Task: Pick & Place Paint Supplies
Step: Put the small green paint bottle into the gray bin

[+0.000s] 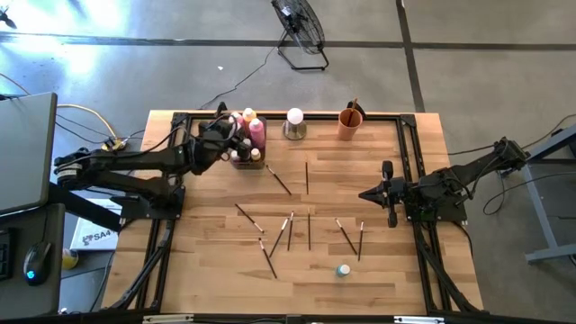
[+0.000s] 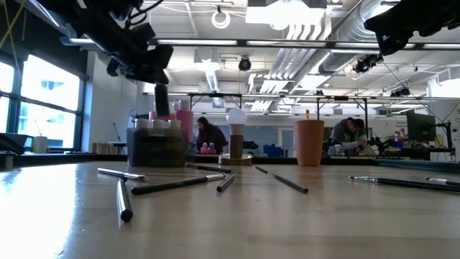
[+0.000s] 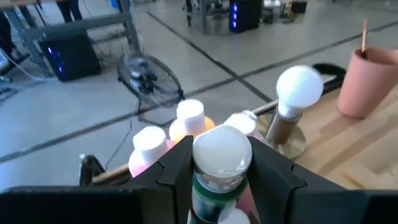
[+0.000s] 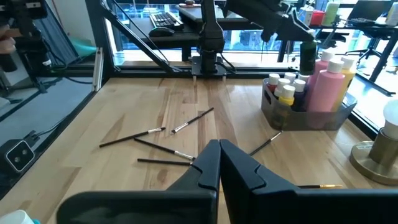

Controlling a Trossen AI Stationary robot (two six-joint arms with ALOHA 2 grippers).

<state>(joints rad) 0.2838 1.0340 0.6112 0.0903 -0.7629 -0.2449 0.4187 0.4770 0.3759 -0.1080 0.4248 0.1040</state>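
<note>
Right now a small white-capped, green-labelled paint bottle (image 3: 219, 168) sits pinched in the left gripper (image 3: 217, 171) above the grey rectangular tray (image 4: 306, 116); thin dark-handled paintbrushes (image 1: 288, 229) lie nearer the closed right gripper (image 4: 219, 163).

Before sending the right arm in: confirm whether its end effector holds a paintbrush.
No. The right end effector is shut and empty, above the table with the paintbrushes lying beyond it.

Pink and yellow paint bottles (image 1: 255, 133) upright in tray, dark paintbrushes (image 1: 290, 229) scattered flat mid-table, tiny bottle (image 1: 344, 270) alone
</note>
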